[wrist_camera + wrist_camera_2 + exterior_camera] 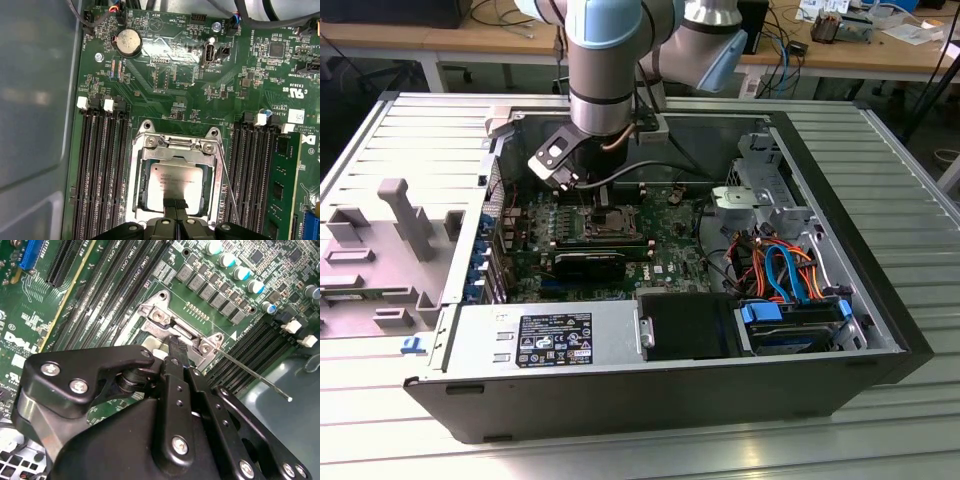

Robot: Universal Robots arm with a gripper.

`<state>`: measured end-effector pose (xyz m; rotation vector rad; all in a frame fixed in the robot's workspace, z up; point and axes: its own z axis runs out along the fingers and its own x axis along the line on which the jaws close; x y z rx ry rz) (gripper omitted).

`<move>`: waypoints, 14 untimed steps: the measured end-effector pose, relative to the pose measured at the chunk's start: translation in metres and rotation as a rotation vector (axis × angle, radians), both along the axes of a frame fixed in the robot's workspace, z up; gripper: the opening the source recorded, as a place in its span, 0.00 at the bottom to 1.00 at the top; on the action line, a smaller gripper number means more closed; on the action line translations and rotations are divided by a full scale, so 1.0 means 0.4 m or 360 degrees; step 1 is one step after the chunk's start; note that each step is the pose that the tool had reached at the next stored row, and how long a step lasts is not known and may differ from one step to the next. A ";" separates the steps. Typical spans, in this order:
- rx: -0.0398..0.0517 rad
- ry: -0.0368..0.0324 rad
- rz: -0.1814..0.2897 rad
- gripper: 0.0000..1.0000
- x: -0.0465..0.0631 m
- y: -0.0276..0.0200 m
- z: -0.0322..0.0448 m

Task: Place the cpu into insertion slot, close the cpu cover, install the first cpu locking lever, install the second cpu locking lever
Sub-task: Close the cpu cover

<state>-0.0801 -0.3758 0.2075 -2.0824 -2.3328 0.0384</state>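
1. The cpu (pixel 172 181) lies flat in the insertion slot (pixel 131 180), between the black memory slots (pixel 100 170)
2. The cpu cover (pixel 175 148) is down around it, with the chip's top showing through the cut-out
3. A thin locking lever (pixel 227 185) angles away from the socket's side
4. The gripper (pixel 175 204) has its fingers pressed together, pinching nothing, with the tips over the cpu's edge
5. In the exterior view the arm reaches down into the open computer case (pixel 650 400)

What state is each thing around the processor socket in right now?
cpu cover: lowered flat.
cpu: seated beneath it, top showing through the cut-out.
locking lever: unlatched, rod sticking out free.
gripper: shut, fingertips at the cover's edge.
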 end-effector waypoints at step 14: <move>0.0000 0.0023 0.0000 0.11 0.062 0.000 0.042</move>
